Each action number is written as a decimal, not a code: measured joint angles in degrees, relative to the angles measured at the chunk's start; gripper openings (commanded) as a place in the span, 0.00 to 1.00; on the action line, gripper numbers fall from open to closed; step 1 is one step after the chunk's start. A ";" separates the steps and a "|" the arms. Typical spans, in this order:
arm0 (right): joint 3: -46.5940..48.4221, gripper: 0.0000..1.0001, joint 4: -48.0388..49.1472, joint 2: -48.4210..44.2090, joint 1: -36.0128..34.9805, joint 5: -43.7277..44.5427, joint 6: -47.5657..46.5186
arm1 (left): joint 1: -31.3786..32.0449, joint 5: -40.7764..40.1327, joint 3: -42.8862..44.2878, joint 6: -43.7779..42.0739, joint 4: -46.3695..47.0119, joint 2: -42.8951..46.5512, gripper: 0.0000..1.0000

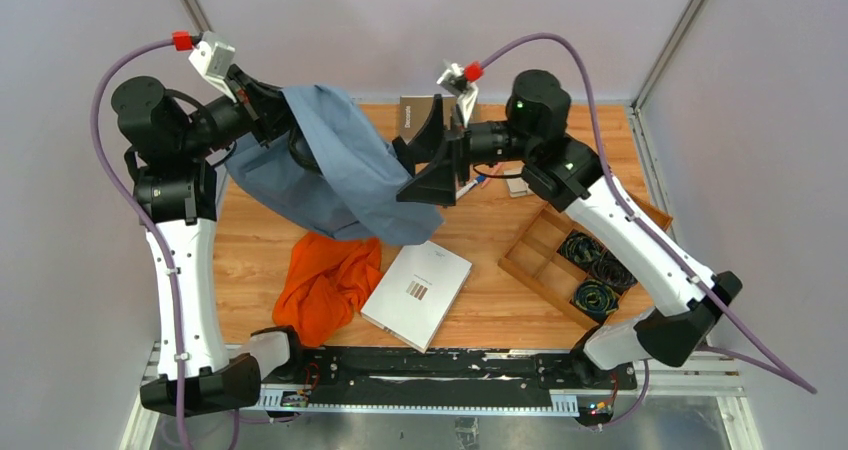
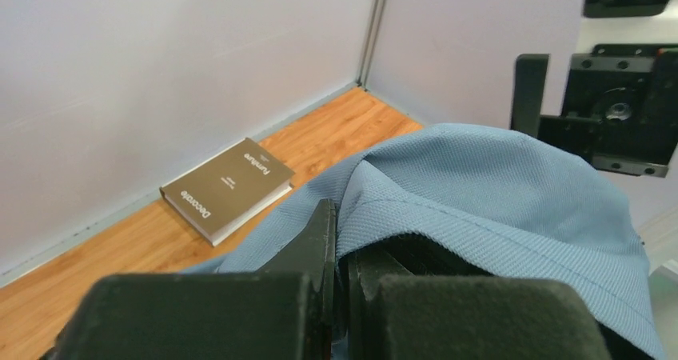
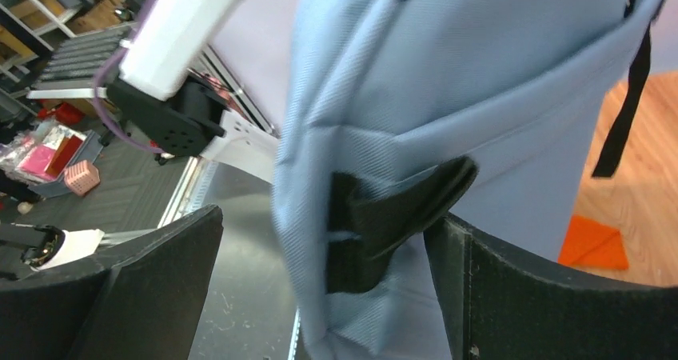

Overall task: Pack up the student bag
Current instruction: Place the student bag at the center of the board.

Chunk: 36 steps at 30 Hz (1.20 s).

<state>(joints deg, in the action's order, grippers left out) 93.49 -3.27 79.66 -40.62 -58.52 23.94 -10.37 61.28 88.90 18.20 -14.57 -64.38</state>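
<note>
walls (image 1: 400,30): plain pale lilac | table (image 1: 250,250): wood-grain top | posts (image 1: 671,40): metal

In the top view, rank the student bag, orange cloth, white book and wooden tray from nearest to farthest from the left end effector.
1. student bag, pinched in the left end effector itself.
2. orange cloth, near edge, under the bag.
3. white book, near edge, centre.
4. wooden tray, right side.

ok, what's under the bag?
Seen from above, the student bag overlaps the far edge of the orange cloth. Whatever else lies on the table beneath it is hidden by the fabric.
</note>
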 measured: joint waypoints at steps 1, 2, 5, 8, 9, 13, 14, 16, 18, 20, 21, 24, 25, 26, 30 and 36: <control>0.66 0.47 -2.29 0.92 -0.81 1.29 -1.51 | 0.00 -0.26 0.00 -1.14 -1.20 0.26 0.00; 0.85 0.10 -3.93 1.77 -1.38 2.32 -2.82 | 0.00 -0.50 0.00 -2.36 -2.67 0.52 0.00; 0.85 0.00 -7.76 4.39 -1.77 4.39 -4.24 | 0.02 -2.49 -0.04 -5.70 -6.60 1.29 0.00; 0.17 0.00 -7.54 6.47 -1.77 6.54 -3.61 | 0.02 -8.04 -1.18 -7.19 -8.46 1.75 0.00; -0.39 0.00 -6.58 6.88 -1.86 7.39 -2.86 | 0.02 -10.12 -1.36 -7.26 -8.90 1.51 0.00; -1.38 0.00 0.07 9.79 -2.69 10.16 3.37 | 0.72 -17.86 0.72 -7.23 -10.56 -2.71 0.00; -1.55 0.00 3.13 11.04 -2.95 10.47 5.81 | 0.74 -19.67 2.40 -7.34 -11.43 -4.70 0.00; -1.64 0.00 10.78 14.58 -3.72 11.52 12.13 | 1.01 -23.17 9.20 -7.98 -15.63 -10.86 0.00; -1.38 0.00 19.37 18.95 -4.55 13.07 18.99 | 1.20 -25.59 17.44 -8.68 -20.11 -17.70 0.28; 0.00 0.00 27.67 24.17 -5.60 14.75 26.21 | 1.55 -27.54 25.35 -9.11 -23.96 -24.11 0.82; 1.05 0.00 31.52 27.04 -6.21 15.47 29.79 | 1.92 -29.64 29.20 -9.29 -25.24 -27.43 0.97; 2.32 0.00 39.39 33.73 -7.85 16.76 38.66 | 3.65 -35.47 38.53 -10.16 -28.81 -35.06 1.00; 2.05 0.00 40.87 35.67 -8.28 16.31 41.20 | 4.33 -36.54 42.71 -10.05 -29.92 -38.03 1.00; 1.25 0.00 41.68 37.00 -8.61 16.26 42.82 | 4.98 -37.13 46.07 -10.08 -30.67 -40.54 1.00; -8.83 0.00 42.23 38.97 -8.72 16.09 45.97 | 6.73 -39.50 42.99 -10.58 -33.73 -42.21 1.00; -19.50 0.00 37.18 38.42 -6.93 16.94 42.49 | 7.56 -44.26 20.39 -10.47 -35.36 -32.83 1.00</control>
<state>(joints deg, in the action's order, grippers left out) 74.00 33.91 118.08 -47.55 -41.58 66.43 -2.81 17.02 109.30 7.73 -49.93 -97.21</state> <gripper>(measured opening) 0.051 0.997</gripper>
